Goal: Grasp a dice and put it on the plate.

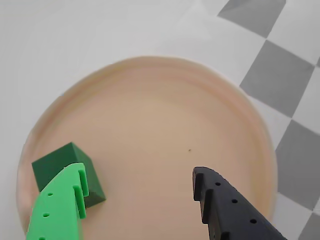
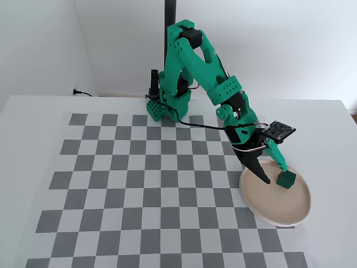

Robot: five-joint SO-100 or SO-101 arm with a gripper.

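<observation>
Table (image 2: 33, 120): white surface carrying a grey-and-white checkerboard mat (image 2: 139, 184); the mat's squares also show at the right edge of the wrist view.
Arm (image 2: 195, 61): green SO-100-type arm, based at the far side of the mat, reaching forward and down to the right in the fixed view, with a small black board on its wrist.
Plate (image 2: 279, 215): round, beige-pink inside with a paler rim, sitting at the mat's right edge, partly over the bare table; in the wrist view its inside (image 1: 160, 130) fills most of the picture.
Gripper (image 2: 275, 174): jaws spread wide apart over the plate, holding nothing (green finger (image 1: 57, 207) on the left, black finger (image 1: 230, 207) on the right in the wrist view).
Dice (image 1: 60, 165): dark green cube resting on the plate's inside near its rim, just beside the green finger's tip, which overlaps it in the wrist view; whether they touch I cannot tell. In the fixed view it (image 2: 286, 179) sits in the plate's far part.
</observation>
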